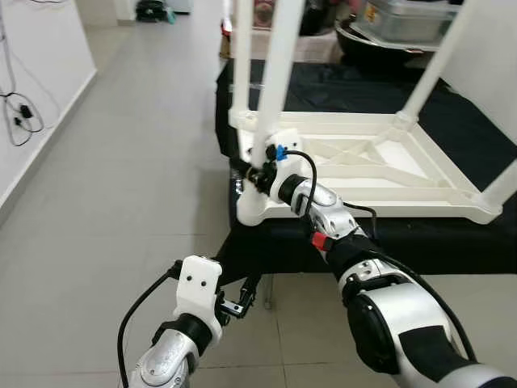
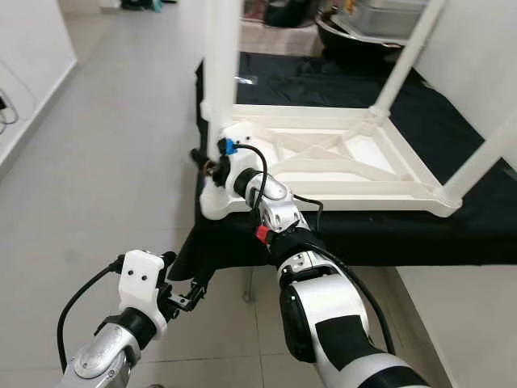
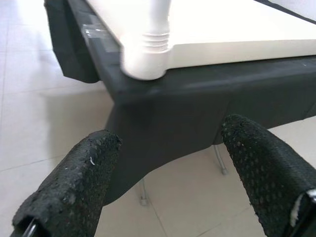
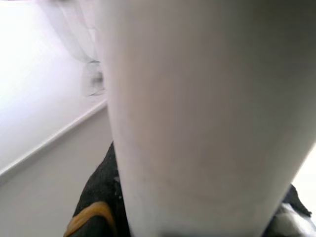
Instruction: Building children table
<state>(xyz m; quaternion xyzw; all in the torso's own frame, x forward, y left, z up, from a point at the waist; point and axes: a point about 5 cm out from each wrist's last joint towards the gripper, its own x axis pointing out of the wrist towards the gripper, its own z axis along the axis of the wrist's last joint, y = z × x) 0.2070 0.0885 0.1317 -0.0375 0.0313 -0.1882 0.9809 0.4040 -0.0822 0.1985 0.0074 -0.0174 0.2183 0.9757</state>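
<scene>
A white children's table (image 1: 380, 198) lies upside down on a black-covered stand (image 1: 452, 121), its legs pointing up. My right gripper (image 1: 258, 174) is at the base of the near-left leg (image 1: 279, 65), shut on it; in the right wrist view the leg (image 4: 207, 113) stands very close, with a black finger (image 4: 98, 197) beside it. My left gripper (image 1: 242, 303) hangs low in front of the stand, open and holding nothing. In the left wrist view its fingers (image 3: 74, 182) are spread apart, below the table's corner socket (image 3: 150, 44).
Three more white legs (image 1: 436, 69) rise from the other corners. A clear plastic box and a big dark pan sit at the back of the stand. Cables (image 1: 20, 113) hang on the white wall at left. Grey tiled floor (image 1: 121, 202) stretches to the left.
</scene>
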